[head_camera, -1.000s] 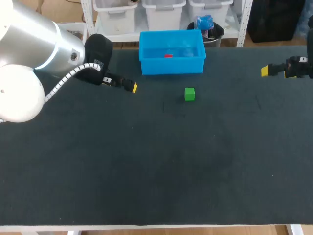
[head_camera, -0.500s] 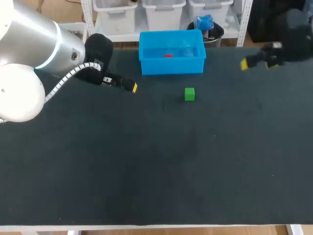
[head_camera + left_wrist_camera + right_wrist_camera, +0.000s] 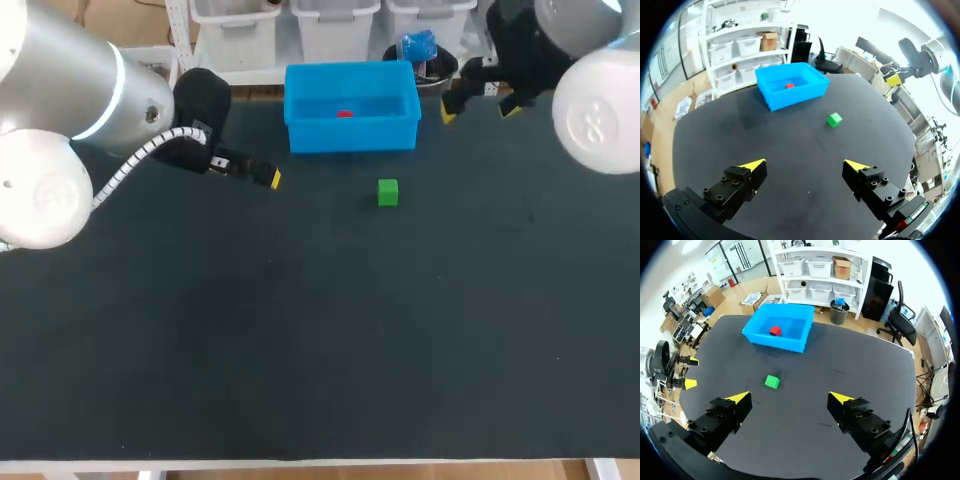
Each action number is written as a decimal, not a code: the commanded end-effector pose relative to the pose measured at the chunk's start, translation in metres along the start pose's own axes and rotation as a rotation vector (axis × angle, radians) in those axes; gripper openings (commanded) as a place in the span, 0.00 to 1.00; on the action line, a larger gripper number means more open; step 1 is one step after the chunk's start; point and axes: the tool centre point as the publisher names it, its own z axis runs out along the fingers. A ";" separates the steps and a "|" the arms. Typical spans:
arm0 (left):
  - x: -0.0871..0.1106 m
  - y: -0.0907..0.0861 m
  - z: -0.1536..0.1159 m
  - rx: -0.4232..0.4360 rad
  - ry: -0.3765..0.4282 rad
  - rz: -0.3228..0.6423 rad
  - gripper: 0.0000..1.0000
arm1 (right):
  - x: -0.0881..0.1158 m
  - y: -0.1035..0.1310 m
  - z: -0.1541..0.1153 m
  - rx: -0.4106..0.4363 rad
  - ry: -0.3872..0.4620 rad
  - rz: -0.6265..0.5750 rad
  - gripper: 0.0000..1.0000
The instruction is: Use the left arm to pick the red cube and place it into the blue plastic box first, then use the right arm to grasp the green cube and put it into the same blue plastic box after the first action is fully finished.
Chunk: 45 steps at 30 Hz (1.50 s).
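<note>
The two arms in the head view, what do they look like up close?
The left arm and right arm are thick rounded tubes of silvery-white metal; the left has a pale ring and a white ribbed cable running to a black wrist. The left claw and right claw each have two blocky black fingers with bolts and bright yellow wedge tips.

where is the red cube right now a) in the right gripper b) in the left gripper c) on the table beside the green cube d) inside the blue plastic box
D: the red cube lies inside the blue plastic box, while the left gripper and right gripper are open and empty, and the green cube sits alone outside the box.
</note>
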 end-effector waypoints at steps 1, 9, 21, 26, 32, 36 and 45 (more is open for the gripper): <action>0.000 0.001 0.000 0.007 -0.002 0.002 1.00 | 0.003 0.002 -0.001 0.025 -0.008 0.002 1.00; 0.000 0.001 0.000 0.007 -0.002 0.002 1.00 | 0.003 0.002 -0.001 0.025 -0.008 0.002 1.00; 0.000 0.001 0.000 0.007 -0.002 0.002 1.00 | -0.003 0.012 0.009 0.056 0.067 0.013 1.00; 0.000 0.001 0.000 0.007 -0.002 0.002 1.00 | -0.005 0.024 0.023 0.115 0.131 0.067 1.00; 0.000 0.001 0.000 0.007 -0.002 0.002 1.00 | -0.005 0.046 0.041 0.168 0.158 0.150 1.00; 0.000 0.001 0.000 0.007 -0.002 0.002 1.00 | -0.002 0.059 0.056 0.112 0.183 0.214 1.00; 0.000 0.001 0.000 0.007 -0.002 0.002 1.00 | -0.001 0.062 0.059 0.081 0.188 0.226 1.00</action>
